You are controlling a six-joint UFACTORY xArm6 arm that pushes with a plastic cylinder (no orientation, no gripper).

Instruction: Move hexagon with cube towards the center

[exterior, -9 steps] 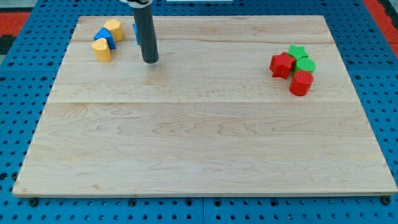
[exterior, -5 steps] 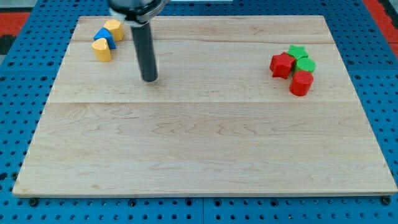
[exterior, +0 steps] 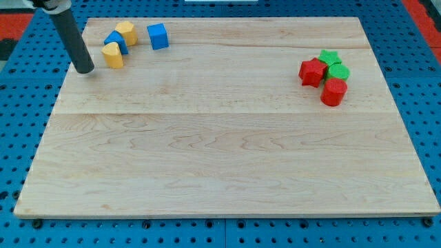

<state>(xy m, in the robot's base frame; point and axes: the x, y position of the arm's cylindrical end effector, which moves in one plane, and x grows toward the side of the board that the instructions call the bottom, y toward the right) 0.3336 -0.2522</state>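
Yellow hexagon [exterior: 126, 32] and blue cube [exterior: 158, 36]: light, rigid, free-sliding. I have no gripper; my tip [exterior: 85, 69] is clear of both.

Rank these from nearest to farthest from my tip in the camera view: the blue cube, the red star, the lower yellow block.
Measured from my tip, at the view's upper left:
1. Lower yellow block, just right of the tip, in the upper-left cluster.
2. Blue cube, further right, standing apart from that cluster.
3. Red star, far across the board in the right-hand cluster.
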